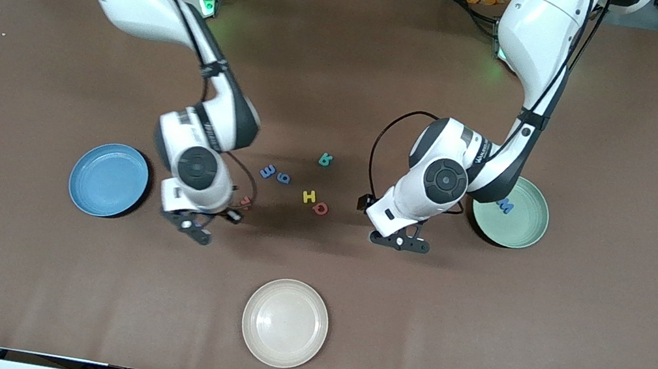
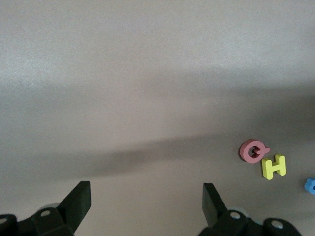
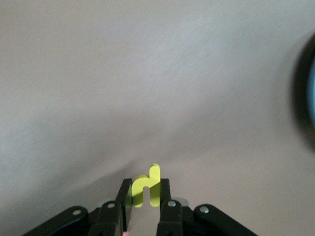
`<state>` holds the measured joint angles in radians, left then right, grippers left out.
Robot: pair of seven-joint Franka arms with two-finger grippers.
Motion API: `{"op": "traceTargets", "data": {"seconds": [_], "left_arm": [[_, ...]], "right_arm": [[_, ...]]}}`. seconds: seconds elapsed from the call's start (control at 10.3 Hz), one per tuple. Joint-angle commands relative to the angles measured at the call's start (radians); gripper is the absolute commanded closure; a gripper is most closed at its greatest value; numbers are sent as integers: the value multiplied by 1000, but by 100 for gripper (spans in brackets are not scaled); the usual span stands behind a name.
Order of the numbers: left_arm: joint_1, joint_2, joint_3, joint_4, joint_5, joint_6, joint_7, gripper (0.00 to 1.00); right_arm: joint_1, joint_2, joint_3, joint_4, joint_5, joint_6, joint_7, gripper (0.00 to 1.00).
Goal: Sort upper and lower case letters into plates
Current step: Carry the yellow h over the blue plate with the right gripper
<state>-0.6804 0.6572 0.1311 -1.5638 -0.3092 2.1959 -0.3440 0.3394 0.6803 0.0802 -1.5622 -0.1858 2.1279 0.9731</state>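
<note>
Letters are lying in a loose cluster on the brown table (image 1: 476, 340) between the two arms: a blue 3-shaped piece (image 1: 268, 171) just beside a blue g-shaped piece (image 1: 283, 178), a yellow H (image 1: 309, 196) touching or nearly touching a red Q (image 1: 320, 208), and a teal piece (image 1: 325, 159) sitting farther from the front camera than these. A blue M (image 1: 504, 206) is resting in the mint green plate (image 1: 523, 232) toward the left arm's end of the table, while the blue plate (image 1: 105, 182) is sitting toward the right arm's end. A cream plate (image 1: 285, 323) is lying nearer the front camera than everything else. The right gripper (image 3: 145, 196) is hanging over bare table beside the blue plate, clenching a yellow lowercase h (image 3: 146, 191) between its fingers. The left gripper (image 2: 146, 201) is hovering over bare table near the mint green plate with its fingers spread wide and nothing between them.
</note>
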Motion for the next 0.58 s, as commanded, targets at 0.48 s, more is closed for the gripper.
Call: {"op": "traceTargets", "data": {"seconds": [0.48], "left_arm": [[-77, 32, 10, 25, 95, 59, -147, 0]], "right_arm": [[-121, -108, 15, -73, -75, -211, -86, 100]]}}
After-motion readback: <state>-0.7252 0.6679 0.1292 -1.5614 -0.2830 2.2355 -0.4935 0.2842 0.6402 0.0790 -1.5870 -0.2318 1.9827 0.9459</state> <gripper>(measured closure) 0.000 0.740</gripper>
